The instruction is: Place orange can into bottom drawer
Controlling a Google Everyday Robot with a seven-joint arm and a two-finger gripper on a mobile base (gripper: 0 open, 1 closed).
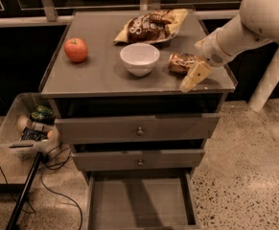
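The orange can (pixel 182 62) lies on its side on the grey cabinet top (pixel 100 73), to the right of the white bowl (pixel 139 58). My gripper (pixel 195 75) hangs at the can's right end, near the top's front right corner, its cream finger pointing down and forward. The white arm reaches in from the upper right. The bottom drawer (pixel 141 200) is pulled out below, with a bare grey floor.
A red-orange apple (pixel 76 50) sits at the left of the top. A brown-and-yellow snack bag (pixel 151 26) lies at the back. Two upper drawers with round knobs (pixel 139 131) are slightly ajar. A bin with clutter (pixel 29 127) and cables stand on the floor at the left.
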